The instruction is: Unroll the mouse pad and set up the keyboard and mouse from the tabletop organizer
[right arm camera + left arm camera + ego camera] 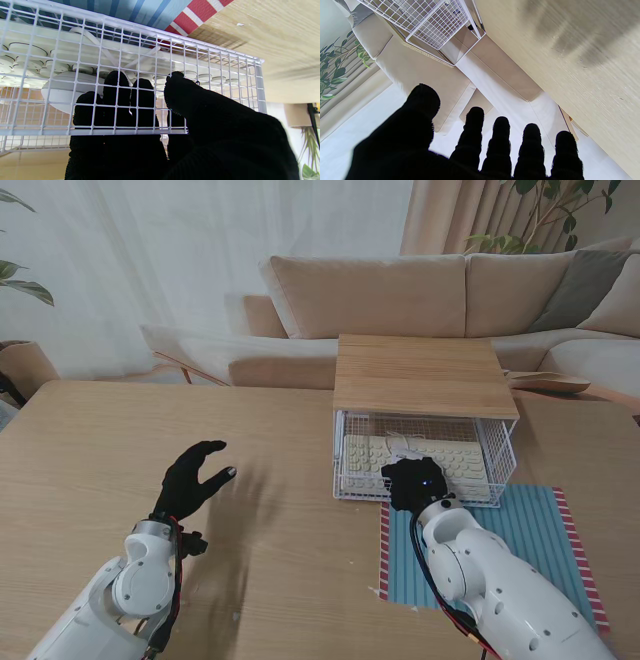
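Clearly idle at lower left of the stand view: left hand (192, 478), fingers spread, grasping nothing, hovering over bare worktop (90, 440). Right of centre: wire organizer (497, 448) under its wooden top, cream keyboard (368, 458) lying inside, striped mouse pad (530, 530) already flat in front, its far edge under the basket. Right hand (415, 483) pulling out the organizer's wire drawer by its front, fingers (117, 100) past the wire beside the white mouse (62, 92); actual contact with the mouse impossible to tell through the mesh. Best done slowly: keep hold of the drawer's front, mind the white cord (100, 47) draped across the keys, draw straight out. Mouse hidden behind the hand in the stand view.
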Motion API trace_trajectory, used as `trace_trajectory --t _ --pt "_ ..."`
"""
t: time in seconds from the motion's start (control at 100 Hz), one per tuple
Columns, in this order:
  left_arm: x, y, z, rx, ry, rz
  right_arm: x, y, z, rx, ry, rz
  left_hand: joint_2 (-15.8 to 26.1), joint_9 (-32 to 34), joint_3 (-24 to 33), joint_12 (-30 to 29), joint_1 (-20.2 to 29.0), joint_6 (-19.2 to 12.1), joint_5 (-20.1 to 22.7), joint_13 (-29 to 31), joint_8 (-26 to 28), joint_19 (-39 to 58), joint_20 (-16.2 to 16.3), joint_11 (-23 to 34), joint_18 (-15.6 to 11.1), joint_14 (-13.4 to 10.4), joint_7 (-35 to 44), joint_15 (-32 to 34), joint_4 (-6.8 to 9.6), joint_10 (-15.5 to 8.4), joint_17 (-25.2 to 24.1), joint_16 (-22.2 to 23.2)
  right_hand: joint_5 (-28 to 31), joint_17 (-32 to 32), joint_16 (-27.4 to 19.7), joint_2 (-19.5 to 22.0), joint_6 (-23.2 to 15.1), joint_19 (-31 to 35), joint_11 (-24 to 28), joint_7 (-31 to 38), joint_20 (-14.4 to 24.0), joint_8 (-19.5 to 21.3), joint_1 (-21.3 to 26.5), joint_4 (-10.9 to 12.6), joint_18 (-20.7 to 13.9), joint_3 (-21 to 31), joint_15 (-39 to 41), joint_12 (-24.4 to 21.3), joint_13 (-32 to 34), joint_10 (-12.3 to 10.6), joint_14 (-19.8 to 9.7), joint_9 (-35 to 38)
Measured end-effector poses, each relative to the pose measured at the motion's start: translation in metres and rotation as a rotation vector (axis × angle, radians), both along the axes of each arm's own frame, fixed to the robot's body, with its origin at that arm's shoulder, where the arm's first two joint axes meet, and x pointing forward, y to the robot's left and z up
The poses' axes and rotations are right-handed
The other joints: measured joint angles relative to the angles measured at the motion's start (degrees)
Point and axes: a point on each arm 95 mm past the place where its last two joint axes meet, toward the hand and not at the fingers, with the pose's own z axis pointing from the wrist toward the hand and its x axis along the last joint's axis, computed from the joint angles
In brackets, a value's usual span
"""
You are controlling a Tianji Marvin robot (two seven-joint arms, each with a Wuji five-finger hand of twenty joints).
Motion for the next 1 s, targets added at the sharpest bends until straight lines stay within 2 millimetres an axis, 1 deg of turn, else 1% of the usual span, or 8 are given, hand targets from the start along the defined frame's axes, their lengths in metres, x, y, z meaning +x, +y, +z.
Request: trace_trajectory --t 0.37,0.78,1.0 --pt "0.0 0.0 0.0 -0.001 -0.001 0.001 -0.014 0.002 0.001 0.006 0.013 0.005 0.0 0.0 0.0 0.0 0.0 0.24 0.69 0.0 0.0 0.0 0.02 0.0 0.0 0.0 0.0 -0.01 0.0 0.0 0.0 0.0 0.04 0.0 0.02 -0.07 0.37 0.37 0.14 -0.02 0.15 0.54 0.0 0.0 0.11 0.27 0.49 0.61 0.0 0.02 0.21 0.01" --pt "0.0 0.0 0.0 0.0 0.0 0.001 -0.027 -0.001 0.001 0.013 0.031 0.021 0.0 0.0 0.0 0.0 0.0 0.27 0.69 0.0 0.0 -0.01 0.02 0.0 0.0 0.0 0.0 -0.01 0.0 0.0 0.0 0.0 0.06 -0.66 0.41 -0.07 0.37 0.4 0.15 -0.24 0.19 0.78 0.0 -0.05 0.11 0.27 0.63 1.05 0.0 0.02 0.21 0.01" --pt "0.0 0.0 0.0 0.0 -0.001 0.002 -0.032 -0.003 0.002 0.016 0.039 0.026 0.0 0.0 0.0 0.0 0.0 0.27 0.69 0.0 0.0 -0.01 0.02 0.0 0.0 0.0 0.0 -0.01 0.0 0.0 0.0 0.01 0.06 -1.39 0.55 -0.07 0.37 0.4 0.15 -0.61 0.81 1.33 0.0 -0.06 0.11 0.19 0.69 1.39 -0.14 0.03 0.21 -0.53"
